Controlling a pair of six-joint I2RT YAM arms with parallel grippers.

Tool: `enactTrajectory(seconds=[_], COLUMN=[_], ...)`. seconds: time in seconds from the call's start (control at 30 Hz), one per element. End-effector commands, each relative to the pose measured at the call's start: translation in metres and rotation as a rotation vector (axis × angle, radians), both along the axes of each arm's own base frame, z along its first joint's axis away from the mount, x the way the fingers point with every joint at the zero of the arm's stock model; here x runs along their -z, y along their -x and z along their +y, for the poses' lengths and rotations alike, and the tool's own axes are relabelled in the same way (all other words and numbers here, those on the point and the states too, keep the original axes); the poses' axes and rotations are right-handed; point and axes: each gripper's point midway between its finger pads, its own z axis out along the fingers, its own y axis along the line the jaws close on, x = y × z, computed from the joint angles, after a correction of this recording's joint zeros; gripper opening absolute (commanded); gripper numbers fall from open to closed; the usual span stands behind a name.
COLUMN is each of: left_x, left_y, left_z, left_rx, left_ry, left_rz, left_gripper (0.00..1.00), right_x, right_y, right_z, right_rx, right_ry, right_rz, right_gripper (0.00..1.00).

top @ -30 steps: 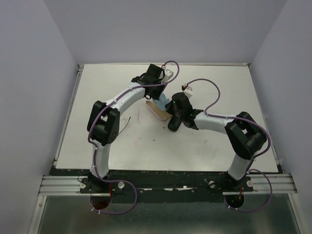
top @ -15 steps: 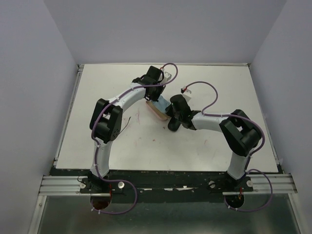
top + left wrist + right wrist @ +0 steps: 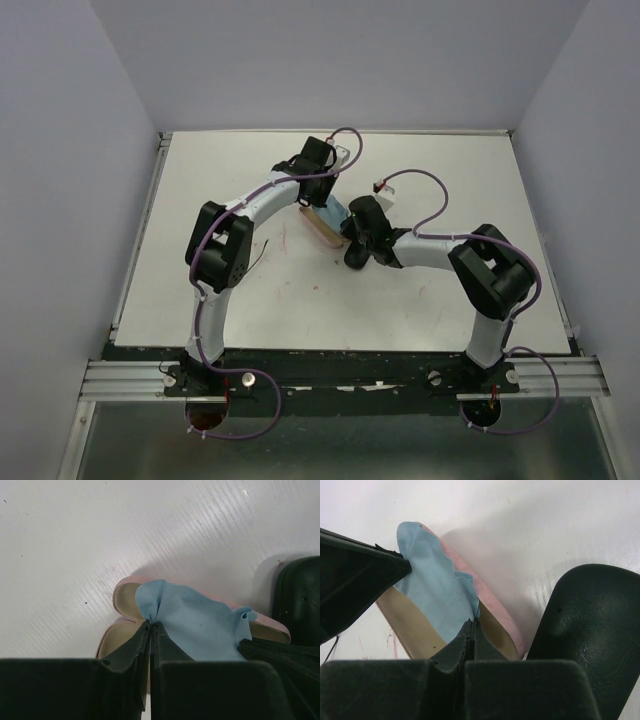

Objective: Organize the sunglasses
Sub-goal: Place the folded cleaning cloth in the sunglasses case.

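Note:
An open pink case (image 3: 492, 607) with a tan lining lies at the table's middle; it also shows in the left wrist view (image 3: 125, 597) and the top view (image 3: 322, 229). A light-blue cloth (image 3: 432, 592) is spread over its opening, also in the left wrist view (image 3: 200, 625). My left gripper (image 3: 150, 624) is shut on one corner of the cloth. My right gripper (image 3: 472, 622) is shut on the opposite edge. The two hold the cloth between them above the case. The orange-yellow sunglasses are hidden.
A black oblong case (image 3: 585, 635) lies just right of the pink case, also at the right edge of the left wrist view (image 3: 299, 600). Both arms crowd the table's middle (image 3: 345, 215). White table (image 3: 450, 180) stretches around them.
Both arms came down slightly over the pink case; the right arm's elbow drew left. The grips on the cloth are unchanged.

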Motion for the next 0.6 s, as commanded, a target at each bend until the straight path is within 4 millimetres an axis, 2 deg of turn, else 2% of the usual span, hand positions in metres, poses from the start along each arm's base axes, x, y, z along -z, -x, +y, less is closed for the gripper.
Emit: enactTrajectory(seconds=[0.0,0.23,0.57], left_x=[0.015,0.021,0.024], left_y=[-0.006,-0.011,-0.014], left_z=[0.000,0.005,0.007], left_rx=[-0.037,-0.073,-0.081], left_ry=[0.019,0.008,0.005], left_rz=[0.009,-0.002,-0.009], left_gripper=[0.15,0.21,0.25], right_x=[0.015,0.018,0.025], right_y=[-0.002,-0.003,-0.002], right_z=[-0.009,-0.013,-0.011], right_rx=[0.050,0.074,0.076], right_ry=[0.011,0.021,0.014], right_rz=[0.001,0.000,0.019], right_gripper=[0.01,0.02,0.12])
